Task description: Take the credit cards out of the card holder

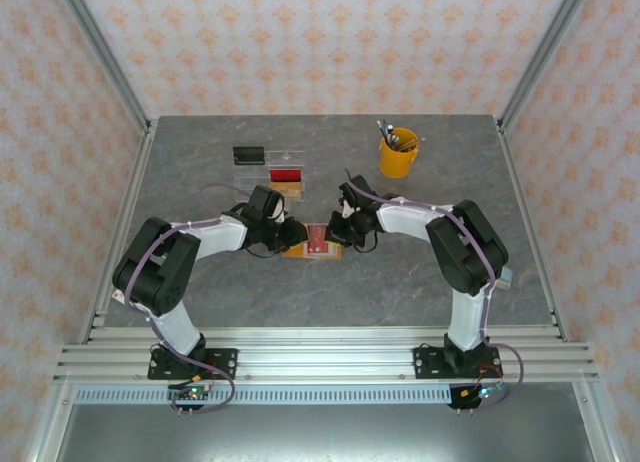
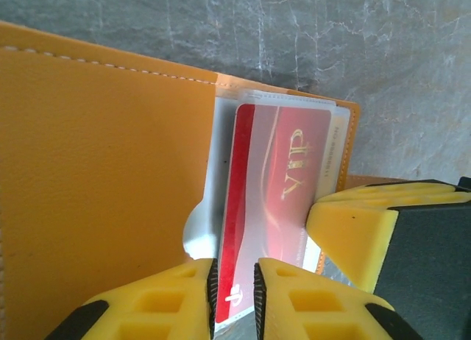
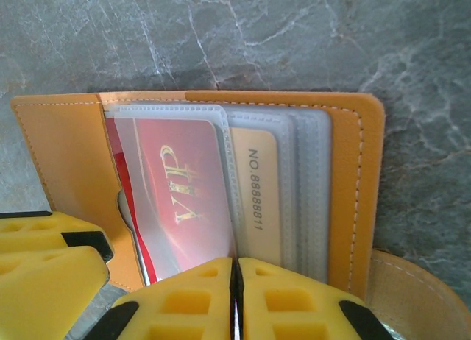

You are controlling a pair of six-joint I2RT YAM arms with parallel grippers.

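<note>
1. Top external: card holder (image 1: 297, 250) lying open and flat near the middle of the grey table (image 1: 400, 282), between the two arms.
2. Same view: left gripper (image 1: 288, 236) down at the holder's left side, right gripper (image 1: 340, 238) down at its right side, red card (image 1: 318, 240) showing between them.
3. Farther back on the table: clear tray (image 1: 285, 168) with something red inside and a yellow cup (image 1: 398, 157) of tools, both well apart from the holder.
4. Left wrist: orange flap of the holder across the left, with the red card (image 2: 287, 178), marked VIP, tucked in a clear sleeve beside it.
5. Left wrist: left gripper's fingers (image 2: 176, 303) standing slightly apart, with the red card's lower end seen in the narrow gap. Cannot tell whether pinched or merely lying beneath.
6. Right wrist: right gripper's fingers (image 3: 294, 296) pressed together to a hairline seam at the near edge of the sleeves. Cannot tell whether a sleeve edge is caught there.
7. Right wrist: tan card (image 3: 257, 200), numbered, in the sleeve just right of the red card; more clear sleeves (image 3: 313, 178) fanned to its right, all inside the holder.
8. Right wrist: left gripper's yellow fingers at lower left, close against the holder's left flap.
</note>
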